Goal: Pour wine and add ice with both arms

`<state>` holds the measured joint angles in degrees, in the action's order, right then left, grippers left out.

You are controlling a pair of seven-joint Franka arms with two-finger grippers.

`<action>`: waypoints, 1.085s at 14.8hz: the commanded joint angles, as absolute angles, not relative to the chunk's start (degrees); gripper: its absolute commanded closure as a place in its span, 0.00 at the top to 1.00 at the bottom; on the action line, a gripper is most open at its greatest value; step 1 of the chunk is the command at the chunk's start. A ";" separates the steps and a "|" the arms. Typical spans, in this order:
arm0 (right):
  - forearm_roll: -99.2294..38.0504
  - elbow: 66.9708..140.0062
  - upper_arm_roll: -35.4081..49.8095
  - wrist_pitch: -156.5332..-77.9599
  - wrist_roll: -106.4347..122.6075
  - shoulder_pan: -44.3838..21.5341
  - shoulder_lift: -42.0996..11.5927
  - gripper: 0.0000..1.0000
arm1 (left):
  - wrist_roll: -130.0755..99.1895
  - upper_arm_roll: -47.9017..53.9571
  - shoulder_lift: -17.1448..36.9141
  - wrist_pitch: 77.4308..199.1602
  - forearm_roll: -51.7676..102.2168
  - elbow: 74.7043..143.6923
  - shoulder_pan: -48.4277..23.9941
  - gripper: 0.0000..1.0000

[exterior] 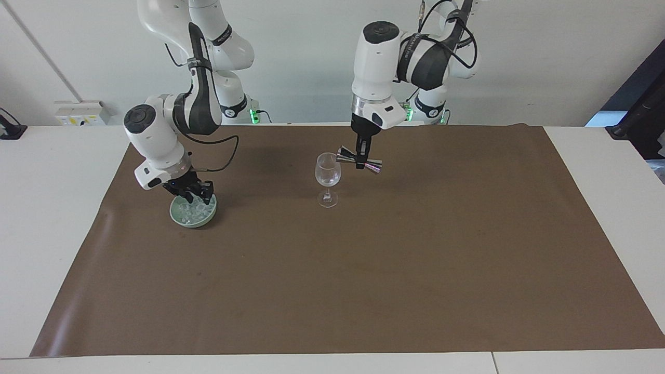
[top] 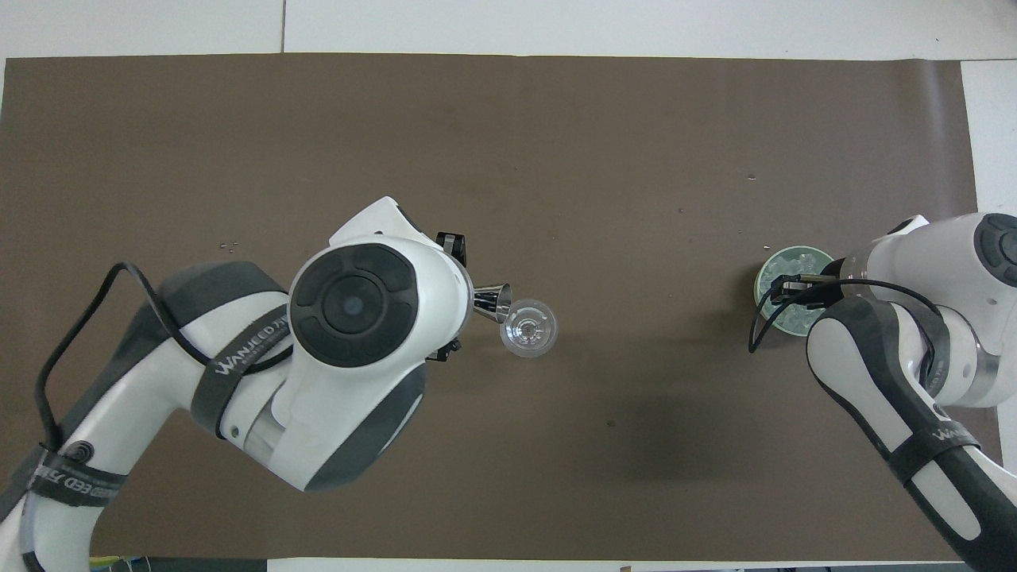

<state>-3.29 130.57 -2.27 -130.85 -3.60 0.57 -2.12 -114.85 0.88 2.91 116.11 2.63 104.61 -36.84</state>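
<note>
ice sits heaped in the green bowl right under the right gripper, grip unclear; left gripper clamps a steel jigger tipped beside the wine glass.

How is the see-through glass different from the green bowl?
The wine glass is clear, the bowl pale green. The glass stands tall on a stem; the bowl sits low and wide. The bowl holds the ice; whether the glass holds any is unclear. Both stand upright on the brown mat.
</note>
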 commanded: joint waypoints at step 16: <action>-5.36 130.25 -1.93 -132.54 -3.25 2.02 -4.66 0.44 | -54.34 1.05 14.73 95.49 67.50 108.83 8.85 0.00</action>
